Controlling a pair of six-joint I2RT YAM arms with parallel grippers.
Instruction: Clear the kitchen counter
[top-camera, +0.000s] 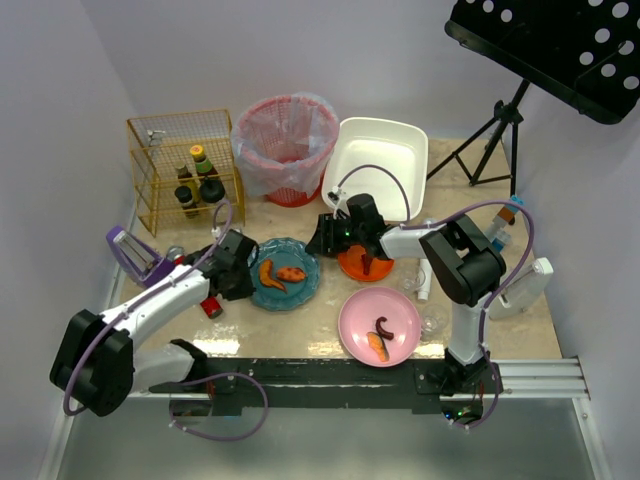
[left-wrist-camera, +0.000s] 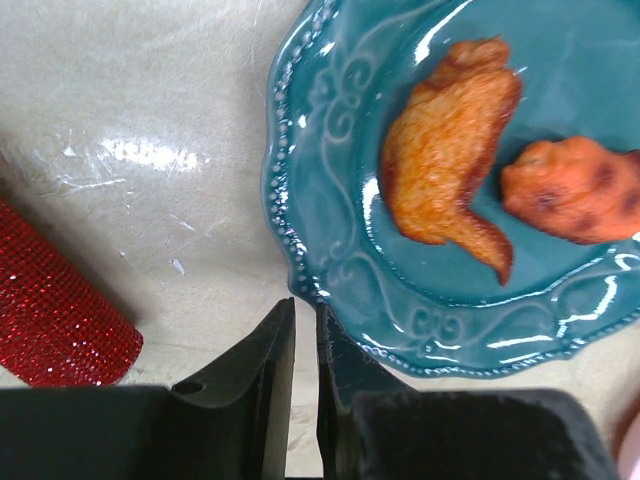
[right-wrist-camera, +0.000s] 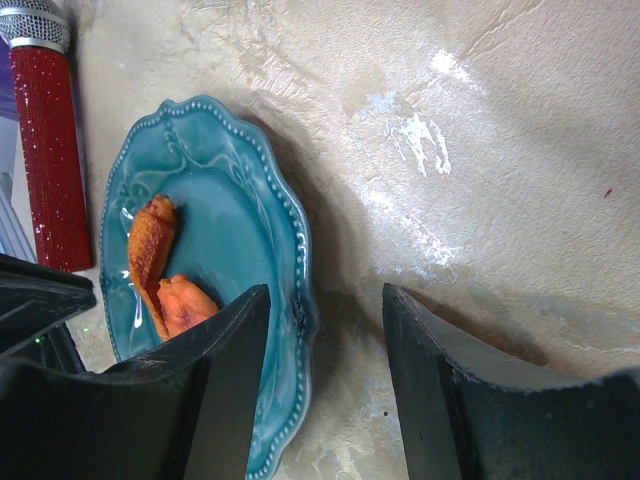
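The beige marbled kitchen counter (top-camera: 312, 328) holds a teal plate (top-camera: 286, 300) with two orange fried pieces (left-wrist-camera: 445, 150). My left gripper (top-camera: 236, 266) is at the plate's left rim. In the left wrist view (left-wrist-camera: 305, 305) its jaws stand shut to a narrow slit, with one fingertip over the rim of the teal plate (left-wrist-camera: 340, 150) and only counter in the slit. My right gripper (top-camera: 326, 236) is open at the plate's right rim. In the right wrist view (right-wrist-camera: 325, 292) one finger hangs over the teal plate (right-wrist-camera: 220, 200) and the other over bare counter (right-wrist-camera: 500, 150).
A red glitter microphone (top-camera: 208, 303) lies left of the teal plate. An orange plate (top-camera: 352, 266) and a pink plate (top-camera: 350, 320) with food sit to the right. At the back stand a yellow wire basket (top-camera: 150, 175), a red bin (top-camera: 288, 145) and a white tub (top-camera: 380, 150).
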